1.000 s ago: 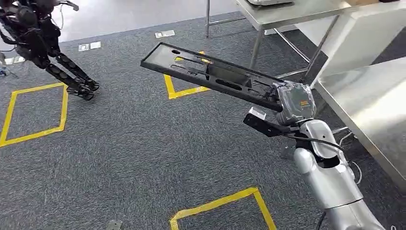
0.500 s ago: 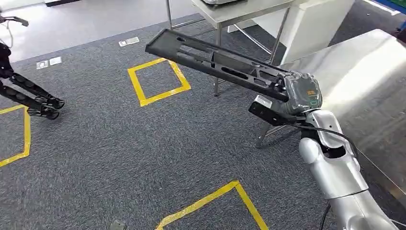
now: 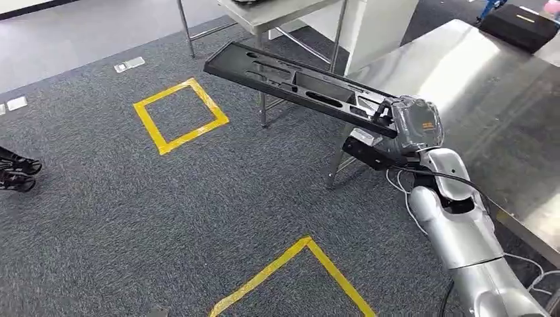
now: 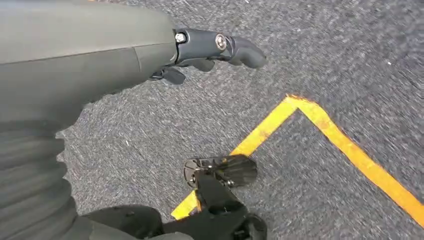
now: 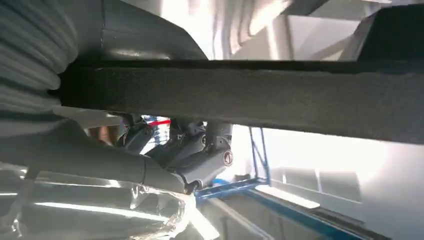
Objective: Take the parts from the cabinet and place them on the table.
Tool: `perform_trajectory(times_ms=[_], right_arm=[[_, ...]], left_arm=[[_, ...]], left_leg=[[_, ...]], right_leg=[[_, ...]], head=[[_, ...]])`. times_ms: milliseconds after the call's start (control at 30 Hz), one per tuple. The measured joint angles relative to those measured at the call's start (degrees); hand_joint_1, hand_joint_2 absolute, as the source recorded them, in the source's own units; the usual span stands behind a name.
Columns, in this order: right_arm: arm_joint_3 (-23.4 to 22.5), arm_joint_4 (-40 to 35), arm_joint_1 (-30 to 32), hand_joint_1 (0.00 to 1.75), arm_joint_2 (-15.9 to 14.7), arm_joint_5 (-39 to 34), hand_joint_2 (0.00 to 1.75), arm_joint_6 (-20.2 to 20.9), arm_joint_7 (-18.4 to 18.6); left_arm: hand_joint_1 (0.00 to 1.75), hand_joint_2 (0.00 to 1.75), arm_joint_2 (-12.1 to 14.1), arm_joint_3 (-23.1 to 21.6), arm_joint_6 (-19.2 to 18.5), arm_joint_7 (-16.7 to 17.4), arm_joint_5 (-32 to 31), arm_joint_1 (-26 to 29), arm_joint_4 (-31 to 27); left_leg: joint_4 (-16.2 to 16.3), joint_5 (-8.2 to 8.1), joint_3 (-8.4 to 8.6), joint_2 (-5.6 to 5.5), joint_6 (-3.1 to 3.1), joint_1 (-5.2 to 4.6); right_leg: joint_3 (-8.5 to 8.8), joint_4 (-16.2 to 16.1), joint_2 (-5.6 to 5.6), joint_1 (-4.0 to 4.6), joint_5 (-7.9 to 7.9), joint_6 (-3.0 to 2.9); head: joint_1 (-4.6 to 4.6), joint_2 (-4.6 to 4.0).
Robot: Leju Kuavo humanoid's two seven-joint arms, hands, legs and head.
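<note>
My right hand (image 3: 411, 127) grips one end of a long black slotted part (image 3: 297, 84), which sticks out level to the left, above the carpet. Close up in the right wrist view, the part (image 5: 250, 97) runs as a dark bar across the hand (image 5: 165, 150), whose fingers curl beneath it. The steel table (image 3: 502, 112) lies just right of the hand. My left hand (image 4: 210, 47) hangs over the carpet holding nothing, its fingers loosely extended.
A black box (image 3: 522, 25) sits at the table's far corner. A second metal-legged table (image 3: 277, 13) stands beyond the part's far end. Yellow tape squares (image 3: 179, 115) mark the grey carpet. Dark feet of another robot (image 3: 16, 173) are at the left edge.
The whole view has swung right: the tape squares and the other robot slid left and the steel table came in wider. My right hand keeps its hold on the part.
</note>
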Motion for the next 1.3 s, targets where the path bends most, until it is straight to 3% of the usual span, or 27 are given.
perform_trajectory(times_ms=[33,133,167,233,300,333,367,433,467,500,533,633,667,700,733,800,833,867,900,967,1000,1033,1067,1133,1167,1233,1300], right_arm=[[0.04,0.04,-0.15,1.75,0.18,0.44,1.75,0.00,0.04],[-0.07,0.50,-0.52,1.75,0.07,1.07,1.75,-0.02,0.24],[-0.22,0.63,-0.68,1.75,0.07,1.16,1.75,-0.02,0.24],[-0.39,0.96,-1.36,1.75,0.00,1.16,1.75,0.00,0.28],[-0.39,1.40,-1.56,1.75,0.09,1.12,1.75,0.02,0.50],[-0.42,1.66,-1.56,1.75,0.07,1.12,1.75,0.02,0.55],[-0.52,1.92,-1.56,1.75,0.04,1.12,1.75,0.02,0.70],[-1.12,2.30,-1.58,1.75,-0.20,1.40,1.75,0.00,1.18],[-1.40,2.45,-1.61,1.75,-0.33,1.49,1.75,0.00,1.25],[-1.64,2.58,-1.62,1.75,-0.44,1.47,1.75,0.00,1.29],[-1.88,2.71,-1.84,1.75,-0.63,1.47,1.75,0.00,1.38],[-2.97,3.06,-1.86,1.75,-1.75,1.38,1.75,0.00,1.44],[-3.41,3.17,-1.88,1.75,-2.38,1.38,1.75,0.00,1.44],[-3.76,3.28,-1.98,1.75,-2.78,1.31,1.75,0.00,1.47],[-4.02,3.52,-2.30,1.75,-3.02,1.31,1.75,0.00,1.49],[-4.33,3.96,-2.56,1.75,-3.15,1.29,1.75,0.07,1.55],[-4.39,4.29,-2.54,1.75,-3.21,1.23,1.75,0.09,1.55],[-4.57,4.59,-2.55,1.75,-3.30,1.20,1.75,0.11,1.62],[-4.79,4.88,-2.58,1.75,-3.43,1.20,1.75,0.11,1.73],[-5.20,5.24,-2.70,1.75,-3.82,1.27,1.75,0.11,1.90],[-5.36,5.40,-2.90,1.75,-3.89,1.31,1.75,0.11,1.97],[-5.49,5.51,-3.39,1.75,-3.91,1.38,1.75,0.09,2.03],[-5.68,5.64,-3.45,1.75,-3.96,1.49,1.75,0.00,2.17],[-6.03,6.01,-3.39,1.75,-4.37,1.86,1.75,-0.09,2.49],[-6.18,6.18,-3.45,1.75,-4.59,2.32,1.75,-0.18,2.82],[-6.45,6.30,-3.65,1.75,-4.70,2.96,1.75,-0.39,3.28],[-6.56,6.69,-3.61,1.75,-4.63,3.35,1.75,-0.92,3.52]], left_arm=[[0.00,1.75,-0.02,0.00,0.00,0.00,0.00,0.04,0.02],[0.00,1.75,-0.02,0.00,0.04,-0.04,0.02,0.01,0.02],[0.00,1.75,-0.04,0.02,0.04,-0.13,0.11,0.00,0.02],[0.00,1.75,-0.04,0.04,0.02,-0.31,0.20,0.08,0.02],[0.00,1.75,-0.04,0.09,-0.07,-0.33,0.28,0.45,0.09],[0.00,1.75,-0.04,0.11,-0.07,-0.33,0.31,0.54,0.11],[0.00,1.75,-0.04,0.11,-0.09,-0.35,0.33,0.60,0.13],[0.00,1.75,-0.04,0.11,-0.11,-0.46,0.37,0.62,0.13],[0.00,1.75,-0.02,0.13,-0.11,-0.55,0.37,0.61,0.13],[0.00,1.75,0.11,0.15,-0.11,-0.57,0.44,0.62,0.13],[0.00,1.75,0.20,0.17,-0.11,-0.57,0.44,0.68,0.13],[0.00,1.75,0.20,0.20,-0.04,-0.52,0.52,0.73,0.13],[0.00,1.75,0.02,0.20,-0.04,-0.57,0.57,0.69,0.13],[0.00,1.75,0.05,0.20,-0.02,-0.68,0.57,0.61,0.13],[0.00,1.75,0.07,0.22,-0.02,-0.76,0.59,0.69,0.13],[0.00,1.75,0.07,0.22,-0.02,-0.85,0.61,0.93,0.13],[0.00,1.75,0.09,0.22,-0.02,-0.90,0.61,1.01,0.13],[0.00,1.75,0.09,0.22,-0.02,-1.03,0.61,1.00,0.13],[0.00,1.75,0.07,0.22,-0.04,-1.18,0.61,1.01,0.15],[0.00,1.75,-0.09,0.22,-0.15,-1.40,0.61,0.95,0.17],[0.00,1.75,-0.09,0.22,-0.13,-1.46,0.61,0.95,0.17],[0.00,1.75,0.02,0.22,-0.11,-1.51,0.63,0.98,0.15],[0.00,1.75,0.02,0.22,-0.11,-1.57,0.63,1.00,0.17],[0.00,1.75,0.05,0.22,-0.11,-1.68,0.85,0.93,0.18],[0.00,1.75,0.05,0.22,-0.24,-1.73,0.98,0.81,0.17],[0.00,1.75,0.18,0.26,-0.48,-1.68,0.98,0.67,0.17],[0.00,1.75,0.18,0.37,-0.70,-1.33,0.98,0.78,0.17]], left_leg=[[0.08,-0.14,-0.08,0.66,-0.30,-0.22],[0.14,-0.35,0.37,2.88,-0.63,-0.16],[0.41,-0.96,0.14,2.53,-1.11,0.19],[6.05,-4.94,-1.84,-3.50,-1.46,0.66],[16.59,-9.46,-6.65,-5.30,-1.78,0.77],[19.48,-10.00,-8.23,-5.35,-1.76,0.78],[19.53,-9.19,-8.50,-5.39,-1.62,0.78],[11.56,-3.91,-5.12,-5.97,-1.05,0.78],[6.30,-1.29,-2.64,-7.22,-0.73,0.80],[2.21,-0.09,-0.91,-10.64,-0.29,0.99],[1.23,-0.36,-0.33,-11.40,-0.23,1.16],[1.13,-0.21,-0.41,-9.21,-0.02,0.48],[0.05,0.47,-0.25,-8.18,0.47,1.18],[-0.23,0.83,-0.11,-7.50,0.68,1.01],[-0.25,0.89,-0.33,-6.86,0.97,1.01],[-0.22,0.88,-0.45,-4.94,0.99,0.89],[-0.19,0.88,-0.56,-4.03,0.99,0.88],[-0.19,0.87,-0.56,-3.16,0.98,0.89],[-0.17,0.82,-0.55,-2.32,0.91,0.93],[-0.10,0.62,-0.44,-0.93,0.55,1.11],[0.04,0.45,-0.33,-0.25,0.22,1.08],[0.49,0.06,-0.49,0.37,-0.38,0.31],[0.39,0.08,-0.30,1.05,-0.58,0.21],[0.40,-0.01,-0.09,2.30,-0.69,0.29],[0.53,-0.23,-0.12,2.85,-1.02,0.57],[3.95,-3.21,-1.44,-3.06,-1.64,1.27],[13.88,-8.10,-5.87,-5.21,-1.79,1.27]], right_leg=[[0.47,0.16,1.08,0.60,0.56,-0.63],[-0.32,0.25,3.58,0.26,0.86,-1.55],[-0.08,-0.01,4.33,-0.58,1.13,-2.19],[-0.15,0.00,5.66,-0.56,1.30,-3.00],[-0.22,0.01,7.38,-0.41,1.47,-3.39],[-0.22,0.01,8.26,-0.29,1.48,-3.39],[-0.19,0.03,9.15,-0.25,1.50,-3.38],[-0.15,0.23,10.97,-0.22,1.52,-3.35],[-0.16,0.32,11.70,-0.23,1.53,-3.33],[-0.24,0.37,12.30,-0.38,1.59,-3.22],[-0.65,0.57,12.96,0.31,1.71,-2.97],[-1.26,-0.06,15.11,-0.47,2.55,-1.69],[-1.81,0.19,14.99,0.31,2.53,-1.46],[-2.83,1.54,11.00,0.16,1.60,-1.59],[-4.17,4.60,8.56,0.45,-0.33,-1.89],[-8.56,14.27,7.34,0.15,-4.44,-2.00],[-10.33,18.43,7.29,0.03,-5.68,-1.68],[-10.68,19.47,7.19,-0.19,-5.68,-1.12],[-9.43,17.66,6.98,-0.40,-4.85,-0.46],[-3.67,7.39,5.31,-0.84,-1.44,0.92],[-0.64,2.09,2.48,-0.90,-0.03,1.30],[0.62,0.18,0.86,-0.18,0.24,0.88],[0.20,0.29,2.20,0.01,0.57,-0.08],[-0.20,0.60,3.63,-0.27,0.60,-0.35],[-0.19,0.54,4.37,-0.67,0.78,-0.92],[-0.16,0.42,5.61,-0.99,1.02,-2.16],[-0.18,0.42,7.01,-0.79,1.07,-2.58]], head=[[-0.15,0.02],[-0.46,0.00],[-0.46,0.00],[-0.67,0.00],[-0.80,0.02],[-0.74,0.00],[-0.74,0.00],[-0.76,0.00],[-0.76,0.00],[-0.74,0.00],[-0.63,0.02],[-0.70,0.00],[-0.67,0.00],[-0.63,0.02],[0.05,0.00],[-0.04,0.02],[0.09,0.00],[0.18,0.00],[0.18,0.02],[0.18,0.00],[0.27,0.02],[0.60,0.00],[0.22,0.00],[-0.02,0.02],[-0.06,0.02],[0.00,0.00],[-0.17,0.00]])
